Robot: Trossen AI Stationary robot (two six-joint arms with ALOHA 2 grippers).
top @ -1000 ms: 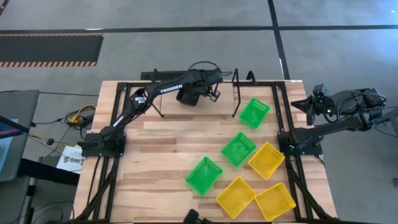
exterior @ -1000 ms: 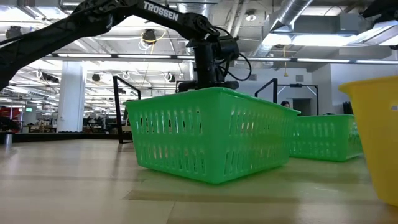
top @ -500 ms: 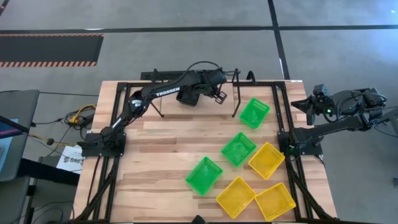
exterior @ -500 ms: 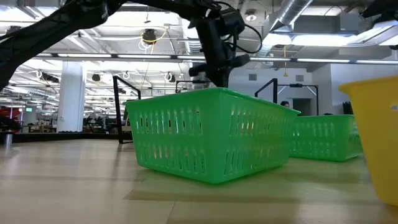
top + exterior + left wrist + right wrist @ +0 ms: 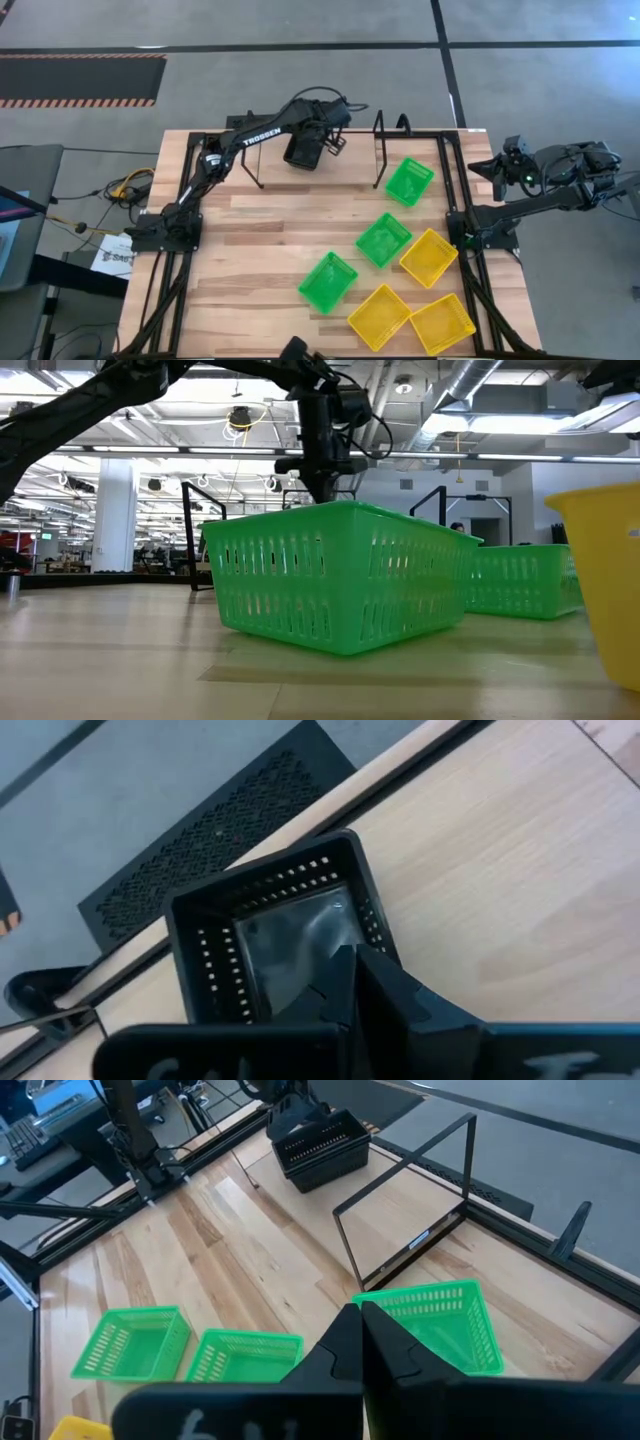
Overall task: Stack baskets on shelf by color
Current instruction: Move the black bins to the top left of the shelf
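A stack of black baskets (image 5: 302,152) (image 5: 320,1145) sits on the left part of the shelf (image 5: 352,168), a light plank between black wire uprights. My left gripper (image 5: 322,140) (image 5: 352,960) hangs over the stack. Its fingers are shut and point down at one corner of the top black basket (image 5: 270,935). Three green baskets (image 5: 410,181) (image 5: 383,239) (image 5: 328,281) and three yellow baskets (image 5: 428,257) (image 5: 379,316) (image 5: 442,323) stand on the tabletop. My right gripper (image 5: 497,165) (image 5: 358,1315) is shut and waits beyond the table's right edge. My left gripper comes from above at the top black basket's wall (image 5: 378,932), close to a corner. The fingers (image 5: 385,995) hide that spot, so I cannot tell whether they pinch the wall, press on it or hover. The basket rests in the stack on the shelf.
The shelf's middle and right parts (image 5: 400,1215) are bare wood between the wire uprights (image 5: 470,1160). The green and yellow baskets crowd the table's right half, and the left half (image 5: 240,260) is bare. In the low view a green basket (image 5: 335,575) blocks the shelf.
My left gripper rose a little over the black stack. It stayed over the stack's top basket. The right arm kept still.
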